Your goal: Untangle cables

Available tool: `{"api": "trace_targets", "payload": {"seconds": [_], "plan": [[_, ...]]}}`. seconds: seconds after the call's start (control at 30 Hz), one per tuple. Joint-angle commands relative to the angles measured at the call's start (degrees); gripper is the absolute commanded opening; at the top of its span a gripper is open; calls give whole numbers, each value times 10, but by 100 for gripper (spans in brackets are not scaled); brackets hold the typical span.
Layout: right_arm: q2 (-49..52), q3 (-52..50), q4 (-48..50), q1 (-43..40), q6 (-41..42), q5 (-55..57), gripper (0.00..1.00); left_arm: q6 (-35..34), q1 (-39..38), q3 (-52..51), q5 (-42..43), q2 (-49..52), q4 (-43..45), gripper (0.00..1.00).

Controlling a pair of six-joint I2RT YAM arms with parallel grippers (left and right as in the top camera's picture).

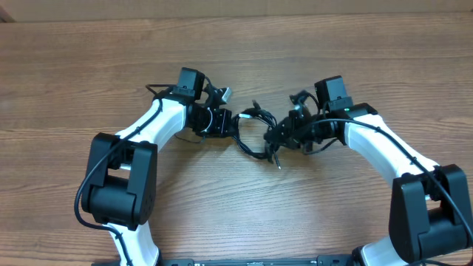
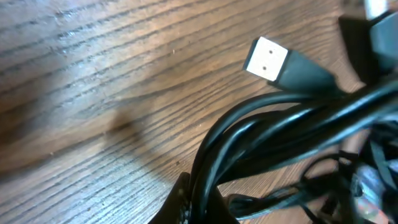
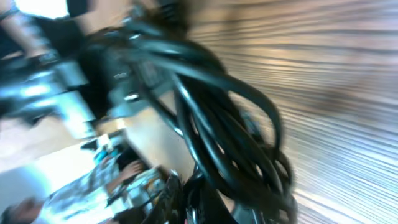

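- Nearest the camera edge: two white-and-black robot arms, one on the left [image 1: 159,122] and one on the right [image 1: 380,140]. Their chunky black bases sit at the near side and both arms bend in toward the middle.
- All of it sits on one brown wood-grain table [image 1: 74,59].
- Middle of the table, between the two arms: the thin black cables [image 1: 255,134], bunched into one loopy tangle. I can count several strands in the left wrist view, but honestly can't say how many separate cords that makes.
- One loose cable end [image 1: 278,164] pokes out toward the near side, just below the right-hand clump.
- The left gripper [image 1: 230,122] has its jaws together, pinched on the left end of the cables. The strands curve down into the fingers in its own camera.
- The right gripper [image 1: 281,135] also has its jaws together, with the bundle coming out of them. That wrist view is super blurry though.
- A bit farther back, just beside the left wrist: one black plug with a silver metal tip [image 2: 266,59]. It hangs free of the pinch, and its tip has two little square holes.
- The lettering is too small or too smeared to read.
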Motion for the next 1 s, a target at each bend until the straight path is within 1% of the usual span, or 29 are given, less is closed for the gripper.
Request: {"api": "trace_targets", "payload": {"seconds": [0.0,0.2,0.3,0.43,0.5,0.63,0.67,0.7,0.73,0.83,0.97], "plan": [[-20,14,-41,-7,-17,125,4,-2,3,2,-23,6,0,4],[-20,14,-127,-7,-14,318,4,-2,3,1,-28,6,0,4],[-20,3,-137,-7,-14,353,4,-2,3,1,-28,6,0,4],[-18,-11,-135,-6,10,347,4,-2,3,1,-28,6,0,4],[-17,-11,-119,-3,13,291,5,-2,3,2,-28,6,0,4],[-17,-11,-42,10,-3,108,11,-2,3,2,-28,6,0,4],[-17,-11,-23,15,-1,84,12,-2,3,2,-28,6,0,4],[-17,-11,-7,22,5,72,16,-2,3,2,-28,6,0,4],[-17,-11,9,33,22,71,23,-2,3,2,-27,6,0,4],[-16,-11,28,63,80,118,30,-2,3,2,-28,6,0,4],[-16,-11,27,112,169,231,31,-2,3,2,-28,6,0,4]]}}
